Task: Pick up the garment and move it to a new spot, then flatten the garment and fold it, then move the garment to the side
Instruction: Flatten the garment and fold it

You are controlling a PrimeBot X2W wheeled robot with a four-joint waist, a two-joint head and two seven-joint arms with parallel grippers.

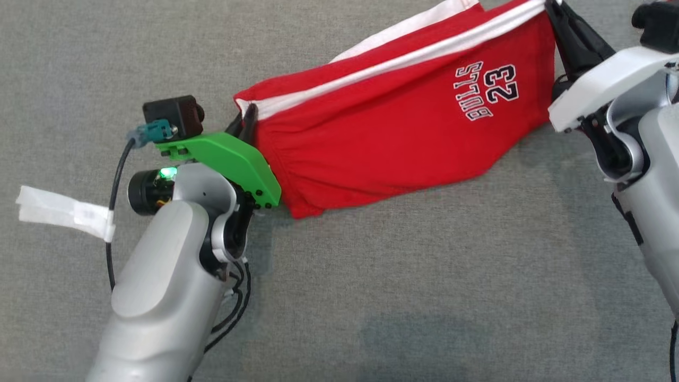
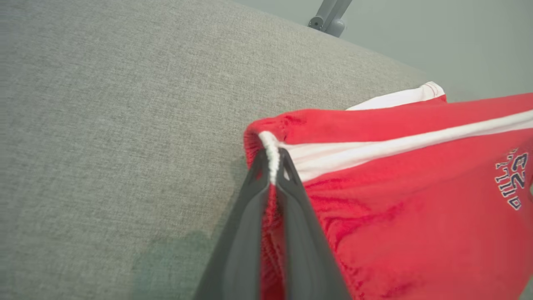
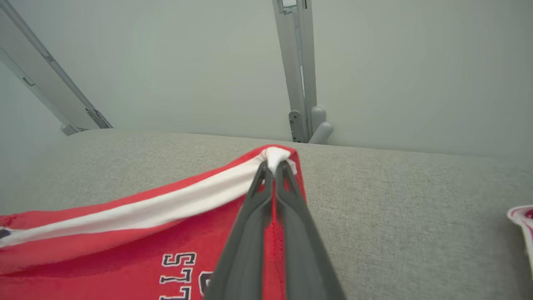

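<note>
The garment (image 1: 392, 127) is a pair of red shorts with a white side stripe and "BULLS 23" print, stretched between both arms over the grey cloth surface. My left gripper (image 1: 248, 118) is shut on its elastic waistband corner, seen close in the left wrist view, where the dark fingers (image 2: 272, 166) pinch the white stripe end of the garment (image 2: 416, 200). My right gripper (image 1: 551, 8) is shut on the hem corner at the top right; in the right wrist view, its fingers (image 3: 272, 168) pinch the garment (image 3: 125, 241). The lower edge hangs slack, touching the surface.
The grey fabric-covered table (image 1: 371, 297) spreads all around. A strip of white tape (image 1: 63, 211) hangs on the left arm's cable. Grey metal frame legs (image 3: 302, 75) stand past the table's far edge. A pink-and-white object (image 3: 522, 225) lies at the right edge.
</note>
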